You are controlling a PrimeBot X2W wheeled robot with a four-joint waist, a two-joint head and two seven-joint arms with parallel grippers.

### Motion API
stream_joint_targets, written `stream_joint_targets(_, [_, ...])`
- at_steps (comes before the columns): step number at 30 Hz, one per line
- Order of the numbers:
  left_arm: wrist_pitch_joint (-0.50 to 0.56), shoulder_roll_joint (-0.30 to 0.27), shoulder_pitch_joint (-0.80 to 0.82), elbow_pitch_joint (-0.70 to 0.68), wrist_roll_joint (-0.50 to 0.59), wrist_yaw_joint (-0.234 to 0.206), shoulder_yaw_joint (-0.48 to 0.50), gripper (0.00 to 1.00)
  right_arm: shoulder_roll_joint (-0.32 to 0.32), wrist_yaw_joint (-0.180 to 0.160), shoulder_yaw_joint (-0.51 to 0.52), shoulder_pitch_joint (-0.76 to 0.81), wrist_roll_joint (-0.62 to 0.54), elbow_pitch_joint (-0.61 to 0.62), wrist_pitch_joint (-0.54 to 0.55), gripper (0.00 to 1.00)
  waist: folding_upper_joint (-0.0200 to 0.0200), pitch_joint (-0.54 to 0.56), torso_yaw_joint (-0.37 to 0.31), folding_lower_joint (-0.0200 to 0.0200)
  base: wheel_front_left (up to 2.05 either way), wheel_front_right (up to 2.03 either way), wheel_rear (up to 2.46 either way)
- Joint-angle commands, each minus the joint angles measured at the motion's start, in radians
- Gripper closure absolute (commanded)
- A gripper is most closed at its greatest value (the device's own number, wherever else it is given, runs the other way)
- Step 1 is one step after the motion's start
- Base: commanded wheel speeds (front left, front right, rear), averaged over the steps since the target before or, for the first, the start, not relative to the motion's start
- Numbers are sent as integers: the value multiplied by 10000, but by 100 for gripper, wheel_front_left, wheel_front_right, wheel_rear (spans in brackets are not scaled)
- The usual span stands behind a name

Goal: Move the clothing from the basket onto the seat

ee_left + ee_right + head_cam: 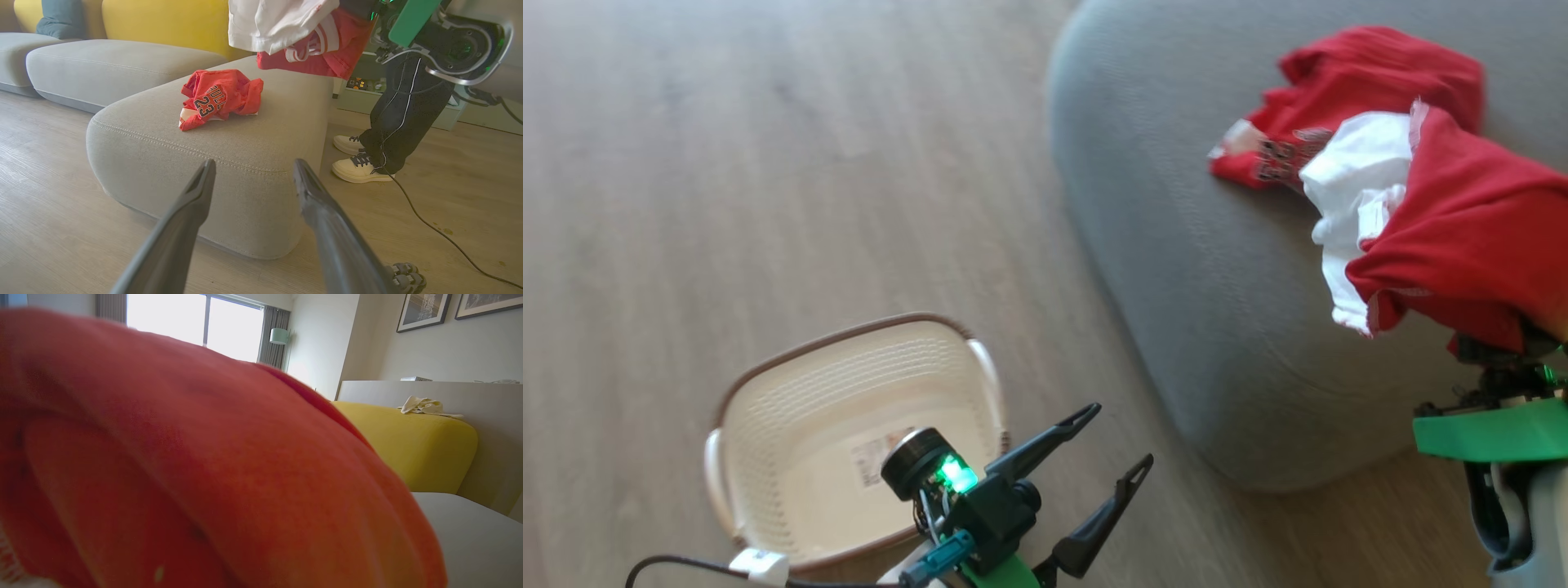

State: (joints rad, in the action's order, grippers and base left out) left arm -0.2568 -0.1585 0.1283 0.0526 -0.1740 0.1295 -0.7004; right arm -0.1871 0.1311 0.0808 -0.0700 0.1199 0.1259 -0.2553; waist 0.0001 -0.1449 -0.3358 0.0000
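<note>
Hanging from the clenched right gripper [1490,349], red white-lined fabric garment [1470,220] hovers above grey upholstered seat [1176,245]; left gripper [1121,434] spread, empty.

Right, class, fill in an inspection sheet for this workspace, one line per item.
Surface: wooden floor; basket stands on it.
Job's things: basket empty; jersey lies on seat; red garment held over seat.
Clutter: nothing seen.
Grippers: left gripper open, empty; right gripper shut on red garment.
Cables: black cable trails across floor.
Surroundings: person's shoes beside seat; yellow backrest behind.
</note>
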Motion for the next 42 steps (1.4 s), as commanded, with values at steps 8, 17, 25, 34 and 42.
stream_joint_targets(8, [-49, -133, 343, -426, 102, 12, 136, 0, 201, -4, 28, 131, -6, 370, -65, 100, -1, -243, -1540, 0, 0, 0, 0])
stream_joint_targets(17, [-49, -142, 436, -408, 129, 12, -27, 0, 351, -4, 300, 327, 87, 279, -65, 100, -1, -65, -1802, 0, 0, 0, 0])
stream_joint_targets(25, [-49, -90, 324, -424, 118, 12, 146, 0, 322, -4, 508, 251, 89, 250, -65, 100, -1, -148, -1596, 0, 0, 0, 0])
stream_joint_targets(34, [-49, -502, 472, -634, 210, 12, 129, 0, 692, -4, 1469, -560, -45, 855, -65, 100, -1, -983, -1434, 0, 0, 0, 0])
stream_joint_targets(42, [-49, -1308, 602, -974, 238, 12, 114, 0, 810, -4, 2548, -2089, 183, 687, -65, 100, -1, -2404, -1452, 0, 0, 0, 0])
